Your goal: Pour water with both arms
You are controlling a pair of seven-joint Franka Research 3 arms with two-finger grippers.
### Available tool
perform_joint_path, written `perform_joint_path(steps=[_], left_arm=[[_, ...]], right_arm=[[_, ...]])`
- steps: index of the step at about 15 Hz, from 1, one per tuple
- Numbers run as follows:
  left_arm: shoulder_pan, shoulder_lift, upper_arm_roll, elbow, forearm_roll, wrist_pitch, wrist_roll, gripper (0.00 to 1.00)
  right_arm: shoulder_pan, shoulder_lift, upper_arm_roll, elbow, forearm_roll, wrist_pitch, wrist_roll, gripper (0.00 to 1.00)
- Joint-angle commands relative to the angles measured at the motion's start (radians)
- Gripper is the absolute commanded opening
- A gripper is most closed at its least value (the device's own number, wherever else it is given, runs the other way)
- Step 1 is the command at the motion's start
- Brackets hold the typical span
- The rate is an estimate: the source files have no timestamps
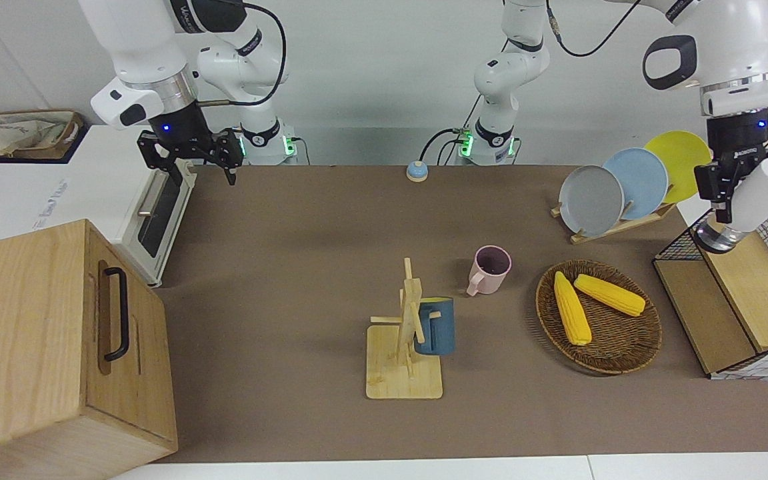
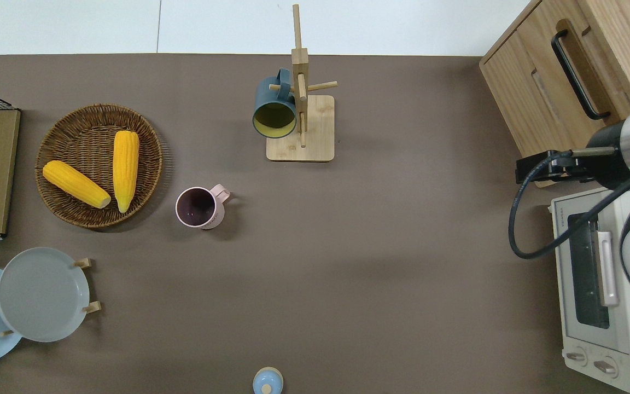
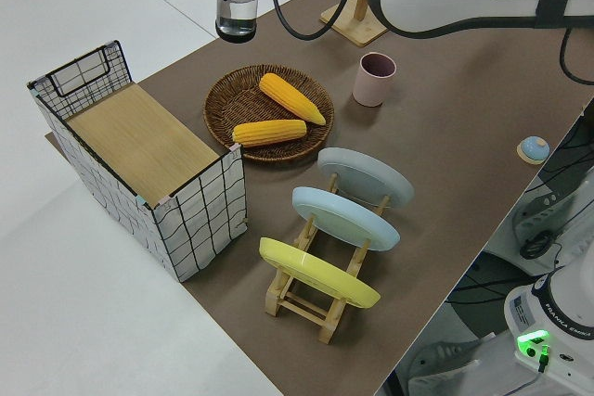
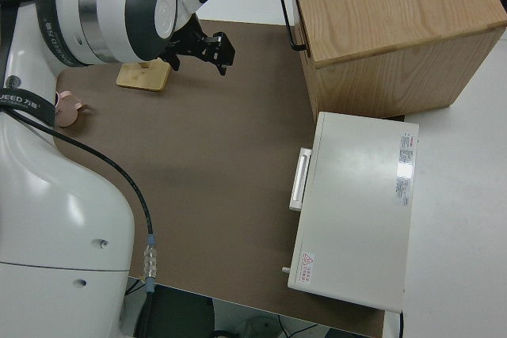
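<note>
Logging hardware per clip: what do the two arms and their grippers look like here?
Both arms are glossy white jointed Frankas with black joint rings and loose black cables. The left arm and right arm each carry a silver wrist band, a blue wrist light, and a small black two-finger gripper: left gripper, right gripper. Green lights glow at the bases.

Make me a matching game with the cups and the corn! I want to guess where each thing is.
Things:
1. blue mug
2. pink mug
3. corn cobs
4. white cylinder with a clear end

Places:
A. in the wicker basket
B. held in the left gripper
C. hanging on the wooden stand
D. standing on the table

Pairs: 1-C, 2-D, 3-A, 4-B
</note>
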Motion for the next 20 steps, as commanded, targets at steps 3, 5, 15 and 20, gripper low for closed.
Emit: perform_joint_path(steps=[3,5,15,20], left_arm=[[0.030,0.174,0.044,0.221,-0.014,-0.034,0.161,0.00],[0.051,0.189,0.047,0.230,-0.114,-0.031,0.267,0.00],[0.124,0.240,0.114,0.229,-0.530,-0.028,0.767,0.00],[0.147,0.263,0.116,0.217,-0.674,-0.027,0.905,0.00]], right_arm=[[-0.007,-0.004,0.006,0.004,-0.004,-0.008,-0.010,0.987],[-0.007,-0.004,0.006,0.004,-0.004,-0.008,-0.011,0.987],[-0.008,-0.004,0.007,0.004,-0.004,-0.008,-0.010,0.987],[-0.007,-0.004,0.006,0.004,-0.005,-0.008,-0.010,0.987]])
